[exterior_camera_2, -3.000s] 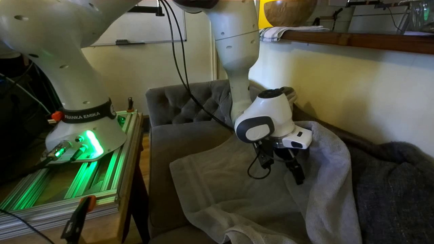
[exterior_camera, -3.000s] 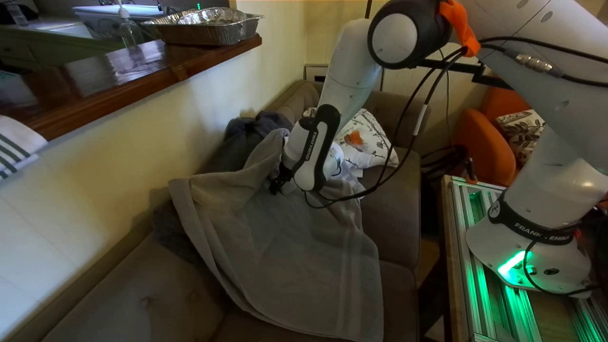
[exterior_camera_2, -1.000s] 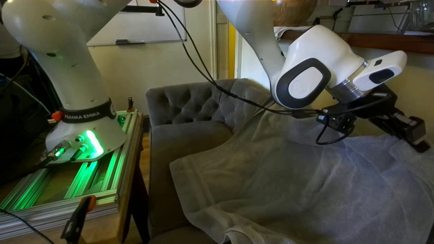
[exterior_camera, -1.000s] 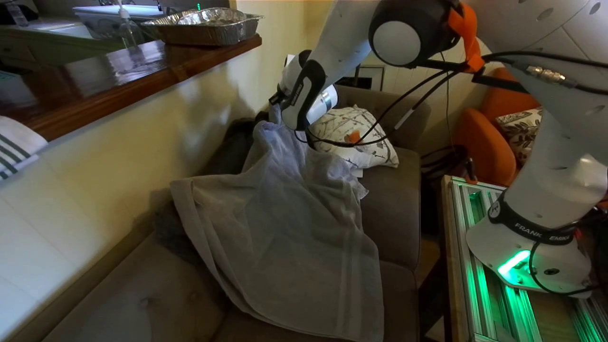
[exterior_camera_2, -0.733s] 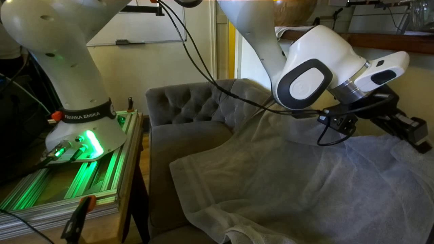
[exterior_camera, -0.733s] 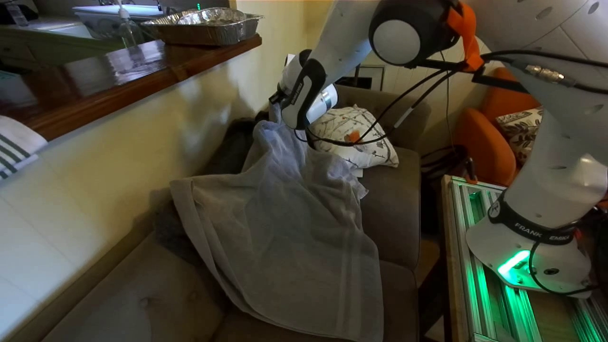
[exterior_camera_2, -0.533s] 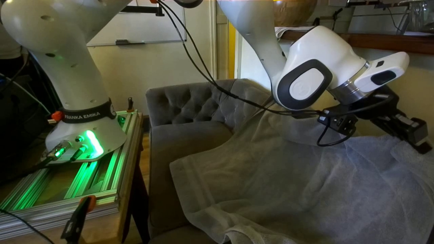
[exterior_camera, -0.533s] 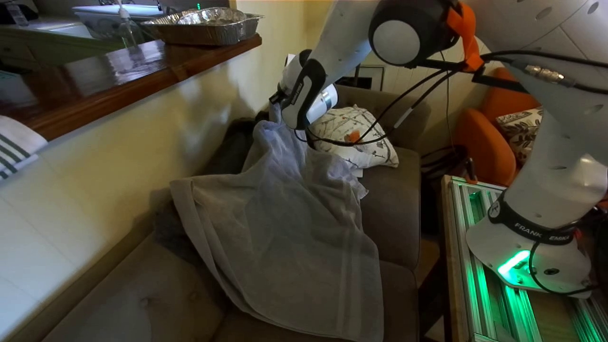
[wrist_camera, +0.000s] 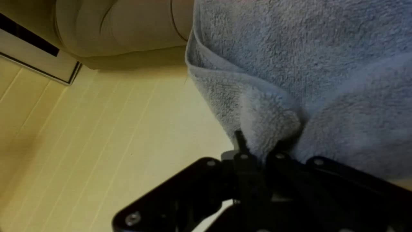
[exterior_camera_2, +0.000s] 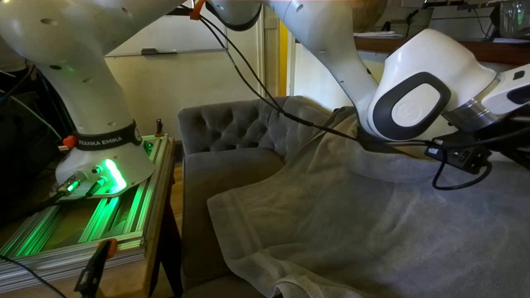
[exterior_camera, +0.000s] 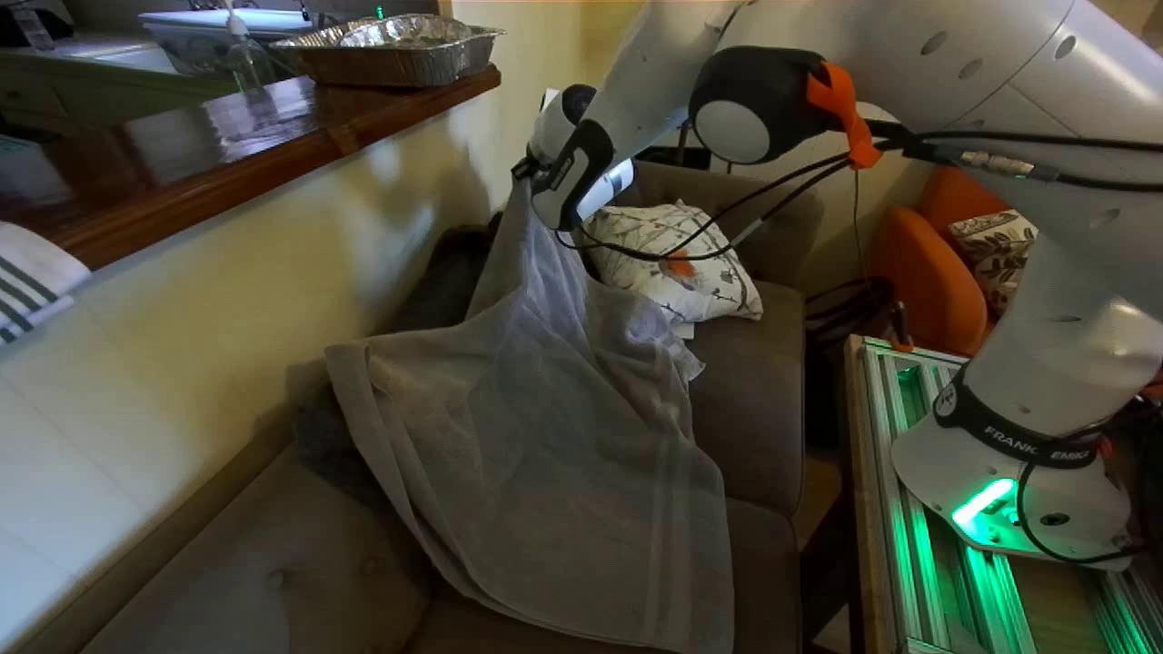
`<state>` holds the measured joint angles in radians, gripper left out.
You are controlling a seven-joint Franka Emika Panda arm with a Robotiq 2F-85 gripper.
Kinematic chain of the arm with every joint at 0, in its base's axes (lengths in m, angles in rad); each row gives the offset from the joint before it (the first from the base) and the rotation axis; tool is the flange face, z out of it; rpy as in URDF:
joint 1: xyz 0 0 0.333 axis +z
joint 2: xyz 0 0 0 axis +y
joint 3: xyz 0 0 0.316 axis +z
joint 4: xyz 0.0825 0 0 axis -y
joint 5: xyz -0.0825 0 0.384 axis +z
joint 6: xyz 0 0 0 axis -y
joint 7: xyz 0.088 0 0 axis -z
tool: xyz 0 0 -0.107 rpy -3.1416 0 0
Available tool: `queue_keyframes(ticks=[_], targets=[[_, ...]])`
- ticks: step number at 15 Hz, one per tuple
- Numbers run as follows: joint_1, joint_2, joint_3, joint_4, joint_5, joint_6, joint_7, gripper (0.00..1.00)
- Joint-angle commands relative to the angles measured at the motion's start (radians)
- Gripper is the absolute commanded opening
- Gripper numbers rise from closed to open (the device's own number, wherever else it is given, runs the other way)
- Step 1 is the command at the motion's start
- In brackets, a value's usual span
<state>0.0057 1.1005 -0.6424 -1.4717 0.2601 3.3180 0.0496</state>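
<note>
Where the wrist view has its bottom middle, the black two-finger gripper (wrist_camera: pixel 262 151) pinches a fold of the grey terry-cloth towel (wrist_camera: pixel 305 48), with its fingers pressed together on the cloth; whether this fold is a corner, I cannot tell. From there the towel fills the upper right of that frame. In an exterior view the right edge cuts off the fingertips, and the towel covers the lower right, below the white rounded wrist of the arm (exterior_camera_2: pixel 430 49). In an exterior view the gripper is at the upper middle, and the towel hangs from it as a narrow peak, then spreads over the brown-grey upholstered sofa (exterior_camera: pixel 750 409) down to the bottom middle. Left of this peak, a dark grey fabric blanket (exterior_camera: pixel 445 282) lies between the towel and the cream-coloured wall (exterior_camera: pixel 300 245). Right of the gripper, near the middle of the frame, a white cushion with printed twigs (exterior_camera: pixel 695 282) rests on the sofa. Farther away, at the upper left, a glossy brown wooden ledge (exterior_camera: pixel 282 145) bears a silver foil tray (exterior_camera: pixel 400 65). At the upper right, partly behind the arm, stands an orange upholstered armchair (exterior_camera: pixel 936 272).
</note>
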Motion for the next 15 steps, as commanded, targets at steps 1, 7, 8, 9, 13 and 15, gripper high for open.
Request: queue_keyframes(ticks=[1, 7, 8, 9, 13, 15], targets=[[-0.048, 0.127, -0.037, 0.231, 0.021, -0.079, 0.092, 0.02], [-0.117, 0.21, 0.01, 0.421, 0.002, -0.201, 0.231, 0.02], [-0.135, 0.219, 0.032, 0.454, 0.007, -0.225, 0.259, 0.02], [-0.143, 0.233, 0.035, 0.485, 0.002, -0.255, 0.287, 0.02], [-0.178, 0.29, 0.048, 0.604, 0.016, -0.375, 0.326, 0.02], [-0.193, 0.308, 0.054, 0.643, 0.01, -0.413, 0.336, 0.02]])
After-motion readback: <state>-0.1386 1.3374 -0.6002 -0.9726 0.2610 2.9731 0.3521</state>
